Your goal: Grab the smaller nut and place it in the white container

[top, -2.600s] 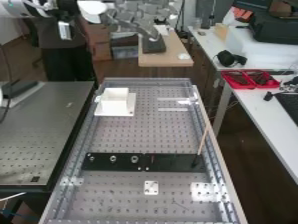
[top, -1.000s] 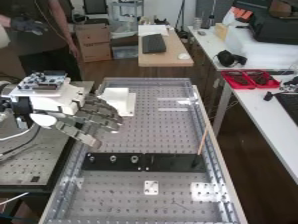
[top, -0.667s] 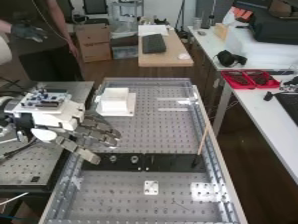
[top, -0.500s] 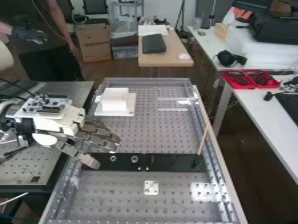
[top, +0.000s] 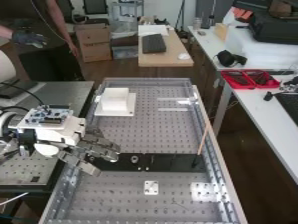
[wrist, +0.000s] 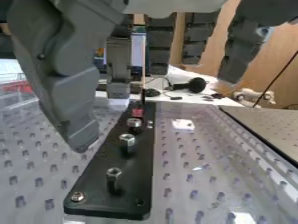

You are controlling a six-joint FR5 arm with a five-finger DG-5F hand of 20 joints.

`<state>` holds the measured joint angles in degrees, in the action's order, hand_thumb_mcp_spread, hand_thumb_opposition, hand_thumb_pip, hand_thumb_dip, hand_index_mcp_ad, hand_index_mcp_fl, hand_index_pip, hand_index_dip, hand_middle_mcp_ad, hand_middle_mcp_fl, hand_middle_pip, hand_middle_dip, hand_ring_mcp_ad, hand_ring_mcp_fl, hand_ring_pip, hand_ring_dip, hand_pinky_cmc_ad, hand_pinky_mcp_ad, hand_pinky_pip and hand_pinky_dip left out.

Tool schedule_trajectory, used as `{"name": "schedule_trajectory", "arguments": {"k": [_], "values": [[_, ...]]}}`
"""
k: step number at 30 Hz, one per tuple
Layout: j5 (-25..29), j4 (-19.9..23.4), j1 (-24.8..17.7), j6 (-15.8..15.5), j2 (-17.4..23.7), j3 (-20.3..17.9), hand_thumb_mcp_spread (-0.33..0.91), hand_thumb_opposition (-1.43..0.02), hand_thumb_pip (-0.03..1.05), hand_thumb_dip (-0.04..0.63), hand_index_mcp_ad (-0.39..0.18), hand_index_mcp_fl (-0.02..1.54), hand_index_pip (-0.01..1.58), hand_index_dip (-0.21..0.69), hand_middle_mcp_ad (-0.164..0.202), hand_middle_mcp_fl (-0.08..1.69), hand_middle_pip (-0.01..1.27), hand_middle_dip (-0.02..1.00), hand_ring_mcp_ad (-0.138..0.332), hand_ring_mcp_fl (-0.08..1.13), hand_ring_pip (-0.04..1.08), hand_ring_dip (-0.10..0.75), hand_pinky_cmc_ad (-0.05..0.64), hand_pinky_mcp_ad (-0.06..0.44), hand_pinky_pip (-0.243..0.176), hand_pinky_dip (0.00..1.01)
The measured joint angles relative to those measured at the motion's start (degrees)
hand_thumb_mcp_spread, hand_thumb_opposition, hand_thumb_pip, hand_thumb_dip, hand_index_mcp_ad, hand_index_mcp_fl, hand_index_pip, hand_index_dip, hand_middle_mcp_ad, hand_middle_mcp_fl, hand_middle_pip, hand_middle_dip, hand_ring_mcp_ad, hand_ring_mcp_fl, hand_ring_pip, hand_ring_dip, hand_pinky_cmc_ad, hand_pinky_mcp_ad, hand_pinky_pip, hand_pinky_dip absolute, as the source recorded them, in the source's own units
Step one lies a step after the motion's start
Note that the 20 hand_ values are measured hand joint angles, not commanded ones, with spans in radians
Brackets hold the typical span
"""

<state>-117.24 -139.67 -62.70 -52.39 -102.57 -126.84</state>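
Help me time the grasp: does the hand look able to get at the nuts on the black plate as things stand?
Probably yes: the hand hovers at one end of the black plate, fingers open, and nothing visible stands between them and the nuts.

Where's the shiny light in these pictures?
High view: a whitish glare patch on the holey metal table, near its right edge. Wrist view: bright streaks on that table, a glint on the closest nut, but the fingers look dull.
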Motion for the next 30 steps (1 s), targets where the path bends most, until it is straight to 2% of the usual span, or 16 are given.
{"name": "schedule_trajectory", "arguments": {"k": [3,4,12,17,19,25,26,30], "values": [[-0.9,0.7,0.3,-0.4,-0.5,-0.2,0.40,-0.86,0.61,0.188,-0.171,0.01,1.37,0.019,0.066,0.10,0.13,0.30,0.131,0.01,0.11,0.138,0.415,0.328,-0.058,0.32],[-1.1,1.0,0.4,-0.5,-0.7,-0.2,0.40,-0.86,0.61,0.188,-0.173,0.01,1.39,0.019,0.070,0.10,0.13,0.30,0.131,0.01,0.11,0.138,0.414,0.328,-0.042,0.32],[-2.7,1.6,0.7,-1.6,-1.7,0.0,0.40,-0.87,0.61,0.188,-0.176,0.01,1.48,0.021,0.066,0.10,0.13,0.30,0.115,0.01,0.10,0.138,0.412,0.328,-0.042,0.30],[-3.4,1.4,0.9,-3.2,-2.6,0.5,0.43,-0.88,0.61,0.188,-0.178,0.01,1.49,0.037,0.066,0.10,0.13,0.30,0.113,0.01,0.11,0.138,0.412,0.309,-0.042,0.30],[-3.5,1.3,0.9,-3.6,-2.9,0.6,0.43,-0.88,0.61,0.188,-0.176,0.01,1.49,0.037,0.065,0.10,0.13,0.30,0.113,0.01,0.11,0.138,0.417,0.309,-0.024,0.29],[-3.7,1.2,0.9,-4.4,-3.8,1.0,0.43,-0.88,0.59,0.188,-0.192,0.01,1.49,0.051,0.063,0.10,0.13,0.30,0.113,0.01,0.10,0.138,0.382,0.309,-0.028,0.25],[-3.7,1.2,0.9,-4.5,-4.0,1.0,0.43,-0.88,0.59,0.188,-0.194,0.02,1.50,0.051,0.063,0.10,0.13,0.30,0.113,0.01,0.11,0.138,0.382,0.312,-0.012,0.25],[-3.8,1.2,0.9,-4.9,-4.5,1.2,0.46,-0.88,0.59,0.206,-0.204,0.04,1.50,0.049,0.061,0.10,0.13,0.30,0.113,0.01,0.11,0.138,0.382,0.312,0.000,0.22]]}}
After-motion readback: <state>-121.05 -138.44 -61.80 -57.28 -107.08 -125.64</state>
